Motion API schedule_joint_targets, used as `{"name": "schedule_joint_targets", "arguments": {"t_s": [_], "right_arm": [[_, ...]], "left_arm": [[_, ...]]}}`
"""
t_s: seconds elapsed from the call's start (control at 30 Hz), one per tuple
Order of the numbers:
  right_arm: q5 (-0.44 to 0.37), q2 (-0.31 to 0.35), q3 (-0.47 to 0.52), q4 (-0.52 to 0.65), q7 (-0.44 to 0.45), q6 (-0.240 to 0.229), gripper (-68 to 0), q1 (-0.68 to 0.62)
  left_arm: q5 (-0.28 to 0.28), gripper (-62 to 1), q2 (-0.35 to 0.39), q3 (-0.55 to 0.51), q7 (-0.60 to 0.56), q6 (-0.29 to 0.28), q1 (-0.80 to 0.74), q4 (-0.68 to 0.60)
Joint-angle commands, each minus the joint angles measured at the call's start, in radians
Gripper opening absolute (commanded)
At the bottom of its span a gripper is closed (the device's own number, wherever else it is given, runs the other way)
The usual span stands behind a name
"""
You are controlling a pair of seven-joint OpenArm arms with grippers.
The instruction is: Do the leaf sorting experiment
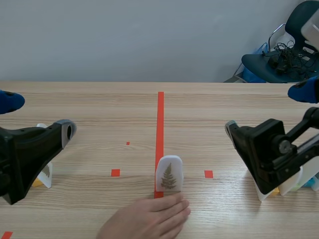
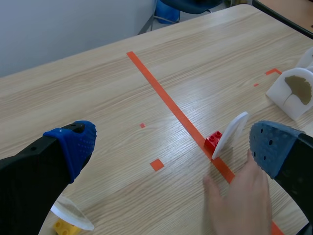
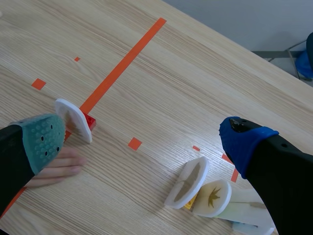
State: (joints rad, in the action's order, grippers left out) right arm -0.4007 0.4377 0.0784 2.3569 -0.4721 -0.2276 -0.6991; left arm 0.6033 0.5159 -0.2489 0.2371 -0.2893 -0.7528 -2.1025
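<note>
A white leaf card (image 1: 169,174) printed with a fern stands upright on the red tape line near the table's front edge. It is held by a small red brick (image 2: 213,141). A person's hand (image 1: 149,219) lies flat on the table just in front of the card. My left gripper (image 1: 37,117) hovers open at the left, well away from the card (image 2: 230,134). At the right my right gripper (image 1: 268,110) is open too, and the card (image 3: 73,120) stands well to the left of it. Neither gripper holds anything.
A white card (image 1: 46,174) on a yellow brick stands under the left arm. Several leaf cards (image 3: 212,197) stand in a row under the right arm, one showing a ginkgo leaf (image 2: 293,90). A dark chair (image 1: 284,55) stands beyond the table's far right corner.
</note>
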Motion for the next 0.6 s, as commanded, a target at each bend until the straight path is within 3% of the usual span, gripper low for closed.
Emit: {"name": "schedule_joint_targets", "arguments": {"t_s": [0.0, 0.1, 0.27, 0.47, 0.57], "right_arm": [[-0.003, 0.0, 0.008, 0.004, 0.014, 0.003, 0.4, -0.005], [-0.003, 0.0, 0.008, 0.004, 0.015, 0.003, 0.4, -0.005], [-0.003, 0.0, 0.008, 0.004, 0.014, 0.003, 0.4, -0.005], [-0.002, 0.0, 0.008, 0.004, 0.014, 0.003, 0.4, -0.005], [0.013, 0.0, 0.008, 0.004, 0.014, 0.003, 0.4, -0.005]], "left_arm": [[0.006, 1.4, 0.0, 0.007, 0.002, -0.014, 0.003, -0.003], [-0.016, 1.4, 0.0, 0.027, 0.001, -0.07, 0.008, -0.002], [-0.145, 1.4, 0.0, 0.129, -0.013, -0.085, 0.061, 0.051], [-0.272, 1.4, -0.009, 0.331, -0.101, -0.1, 0.214, 0.277], [-0.309, 1.4, -0.031, 0.432, -0.145, -0.103, 0.297, 0.399]]}}
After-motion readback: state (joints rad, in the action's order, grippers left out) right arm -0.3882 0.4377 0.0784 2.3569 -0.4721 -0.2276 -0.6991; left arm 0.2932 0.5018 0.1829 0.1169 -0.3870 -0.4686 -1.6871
